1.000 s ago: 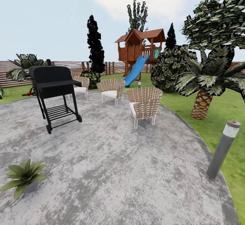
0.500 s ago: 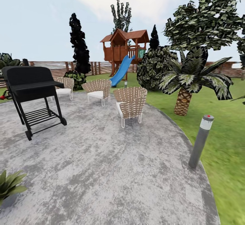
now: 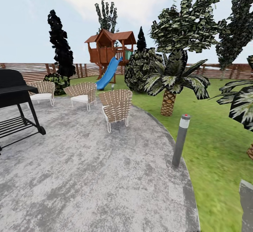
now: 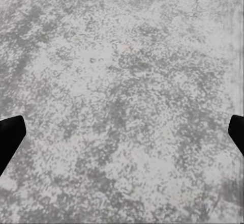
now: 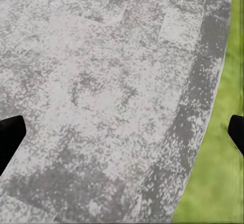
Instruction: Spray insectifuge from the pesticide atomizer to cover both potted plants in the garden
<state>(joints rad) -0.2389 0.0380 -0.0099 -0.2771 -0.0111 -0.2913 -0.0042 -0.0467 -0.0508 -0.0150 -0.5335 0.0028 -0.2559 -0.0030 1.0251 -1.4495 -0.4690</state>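
I stand on the garden's round mottled grey paving [image 3: 91,168], with green lawn [image 3: 218,147] to its right and the brown slat fence [image 3: 31,71] behind. The pesticide atomizer and both potted plants are out of view. In the left wrist view my left gripper [image 4: 122,137] is open over bare paving, its dark fingertips [image 4: 9,137] wide apart with nothing between them. My right gripper [image 5: 122,137] is open too, over the paving's edge where grey stone meets grass [image 5: 223,132].
A black grill [image 3: 14,91] stands at the left. Three wicker chairs [image 3: 116,107] sit at mid-distance. A grey bollard light [image 3: 180,139] marks the paving's right rim and another piece of grey paving [image 3: 247,205] is at the lower right. Scaly-trunked palms [image 3: 168,102], dark trees and a wooden playset [image 3: 109,51] lie beyond.
The whole head view has swung to the right: the camera turned. A potted plant at the lower left slid out of the picture, and more lawn and a second piece of paving came in.
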